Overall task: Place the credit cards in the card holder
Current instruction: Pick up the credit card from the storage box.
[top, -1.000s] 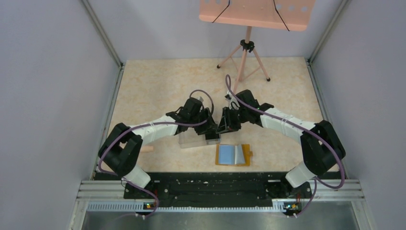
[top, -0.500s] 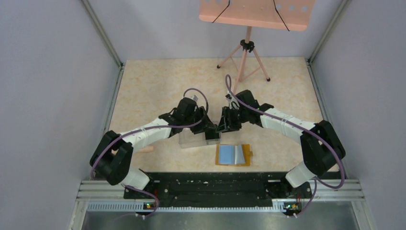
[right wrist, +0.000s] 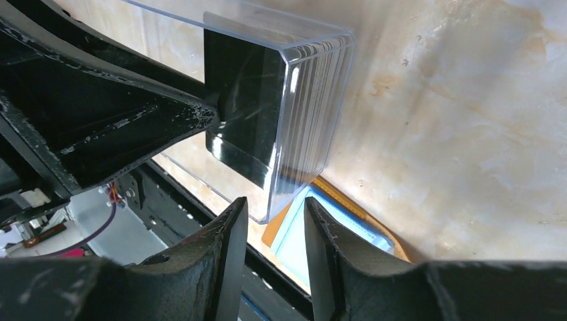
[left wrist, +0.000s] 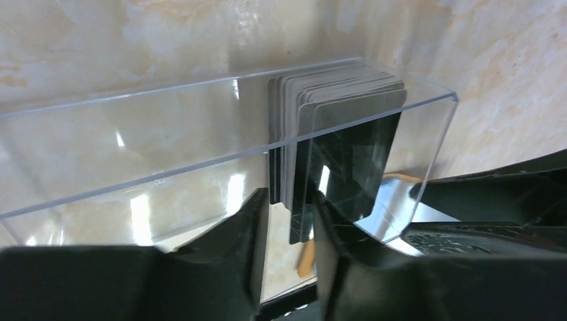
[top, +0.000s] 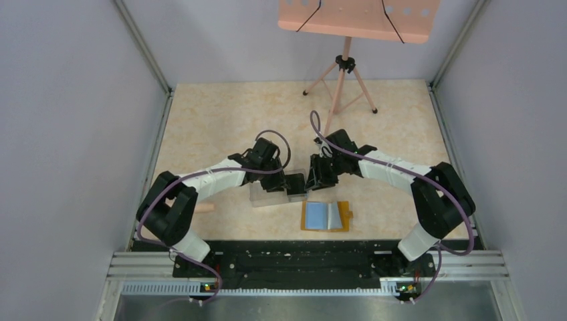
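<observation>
Several dark credit cards [left wrist: 348, 154] stand stacked at the right end of a clear plastic box [left wrist: 167, 160], also shown in the right wrist view [right wrist: 244, 100]. The orange card holder [top: 325, 216] lies open, blue-grey pockets up, just near-right of the box [top: 267, 195]. My left gripper [top: 295, 183] sits low at the box's right end; its jaws [left wrist: 289, 231] are narrowly open over the box at the left edge of the cards. My right gripper [top: 318, 180] is open and empty, its gap [right wrist: 275, 247] just beyond the box corner [right wrist: 314, 107], above the holder [right wrist: 348, 231].
A tripod music stand [top: 341, 73] stands at the table's far side. A small wooden piece [top: 206, 207] lies by the left arm. The black mounting rail [top: 294, 257] runs along the near edge. Grey walls close in both sides.
The left arm has swung and lowered, bringing its gripper further left. The right gripper has shifted slightly. The box and the card holder have not moved.
</observation>
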Robot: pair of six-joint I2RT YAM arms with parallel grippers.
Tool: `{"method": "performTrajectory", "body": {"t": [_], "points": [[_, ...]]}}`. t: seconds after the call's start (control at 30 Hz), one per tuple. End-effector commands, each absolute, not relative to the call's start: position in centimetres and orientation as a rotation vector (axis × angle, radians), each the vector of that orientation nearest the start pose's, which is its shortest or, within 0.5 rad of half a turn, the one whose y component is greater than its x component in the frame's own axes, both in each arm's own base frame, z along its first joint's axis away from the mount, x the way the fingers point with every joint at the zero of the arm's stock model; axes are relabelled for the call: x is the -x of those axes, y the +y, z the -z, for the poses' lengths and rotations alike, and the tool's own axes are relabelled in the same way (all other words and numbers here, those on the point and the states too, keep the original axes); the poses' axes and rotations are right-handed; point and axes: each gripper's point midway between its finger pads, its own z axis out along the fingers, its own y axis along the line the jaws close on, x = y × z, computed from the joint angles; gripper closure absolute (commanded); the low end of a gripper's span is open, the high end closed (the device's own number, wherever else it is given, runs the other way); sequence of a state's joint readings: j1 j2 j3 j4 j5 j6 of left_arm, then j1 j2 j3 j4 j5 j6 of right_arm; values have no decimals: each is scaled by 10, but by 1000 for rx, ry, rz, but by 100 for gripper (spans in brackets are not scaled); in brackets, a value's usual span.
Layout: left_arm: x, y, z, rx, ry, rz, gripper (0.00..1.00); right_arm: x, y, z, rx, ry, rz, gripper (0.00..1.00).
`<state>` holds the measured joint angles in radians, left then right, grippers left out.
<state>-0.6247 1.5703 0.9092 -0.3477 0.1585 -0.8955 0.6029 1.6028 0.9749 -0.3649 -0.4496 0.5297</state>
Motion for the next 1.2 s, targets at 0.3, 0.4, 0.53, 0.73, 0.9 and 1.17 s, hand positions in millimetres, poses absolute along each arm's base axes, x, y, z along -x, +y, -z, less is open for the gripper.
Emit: {"method": "performTrajectory", "body": {"t": [0.3, 0.4, 0.53, 0.73, 0.9, 1.17], "points": [[-265, -278, -73, 190, 2724, 656, 96, -234, 283, -72, 328, 2726, -963, 76], [-264, -281, -77, 175, 2716, 646, 98, -233, 283, -71, 327, 2729, -963, 78], [-266, -285, -84, 150, 2703, 630, 99, -233, 283, -70, 327, 2730, -965, 79], [-268, -289, -88, 109, 2708, 587, 95, -233, 283, -70, 326, 2731, -967, 80], [-269, -290, -86, 77, 2730, 516, 82, -232, 283, -69, 329, 2732, -968, 80], [-272, -300, -97, 67, 2695, 574, 83, -232, 283, -69, 329, 2733, -966, 81]]}}
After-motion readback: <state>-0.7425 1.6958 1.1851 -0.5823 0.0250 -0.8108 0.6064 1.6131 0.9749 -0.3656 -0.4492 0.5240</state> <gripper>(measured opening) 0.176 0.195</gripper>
